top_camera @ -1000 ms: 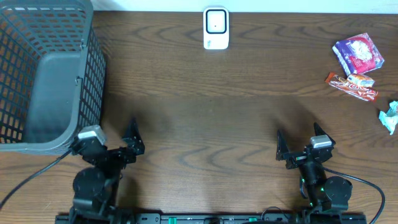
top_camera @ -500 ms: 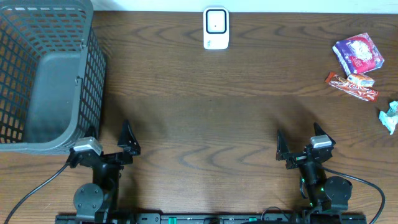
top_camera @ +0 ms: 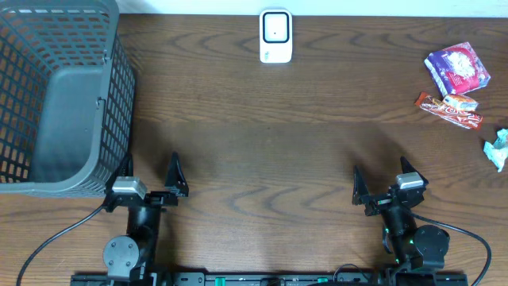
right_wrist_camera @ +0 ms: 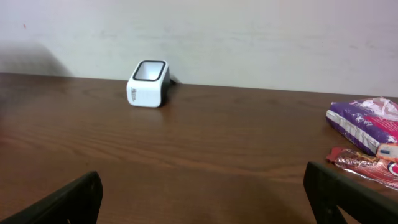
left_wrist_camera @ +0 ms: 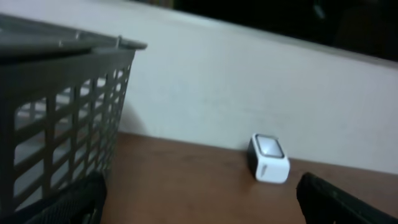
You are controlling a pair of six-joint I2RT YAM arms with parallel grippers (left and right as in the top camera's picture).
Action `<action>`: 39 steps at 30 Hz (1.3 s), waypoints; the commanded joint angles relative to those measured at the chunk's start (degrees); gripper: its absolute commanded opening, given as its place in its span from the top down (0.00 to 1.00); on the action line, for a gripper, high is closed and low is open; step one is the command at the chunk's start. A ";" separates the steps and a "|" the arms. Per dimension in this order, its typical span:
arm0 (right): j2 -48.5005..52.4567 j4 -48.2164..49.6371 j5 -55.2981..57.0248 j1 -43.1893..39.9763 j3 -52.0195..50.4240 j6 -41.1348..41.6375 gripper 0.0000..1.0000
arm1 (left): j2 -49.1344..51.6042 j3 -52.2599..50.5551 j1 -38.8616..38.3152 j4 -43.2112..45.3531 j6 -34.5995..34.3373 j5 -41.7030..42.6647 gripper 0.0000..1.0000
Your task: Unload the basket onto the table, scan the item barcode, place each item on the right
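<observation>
left gripper (top_camera: 150,171): near edge of table (top_camera: 254,143), just beside basket (top_camera: 119,95) corner; jaws spread wide, nothing held.
right gripper (top_camera: 382,184): near edge, right side; jaws spread wide, nothing held.
scanner (top_camera: 275,36): white, far edge, centre.
purple packet (top_camera: 457,69), red snack bar (top_camera: 449,110): far right, just beside each other, well apart from both grippers.
crumpled wrapper (top_camera: 498,149): right margin, overhead only.
left wrist view: basket wall, scanner.
right wrist view: scanner, packet, bar.

Scanner (top_camera: 275,36) upright; purple packet (top_camera: 457,69) (snack, perhaps)
</observation>
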 commanded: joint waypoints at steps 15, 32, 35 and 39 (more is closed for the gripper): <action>-0.35 -0.24 0.48 0.39 -0.11 -0.42 0.01 | -0.50 -0.81 0.17 -13.33 8.98 6.86 0.02; -0.35 -0.24 0.48 0.39 -0.13 -0.42 0.01 | -0.50 -0.81 0.17 -17.84 10.19 0.98 0.02; -0.35 -0.24 0.46 0.39 -0.13 -0.42 0.01 | -0.50 -0.81 0.17 -17.90 10.23 0.98 0.02; -0.35 -0.24 0.48 0.39 -0.13 -0.42 0.01 | -0.50 -0.81 0.17 -18.08 10.19 -1.60 0.02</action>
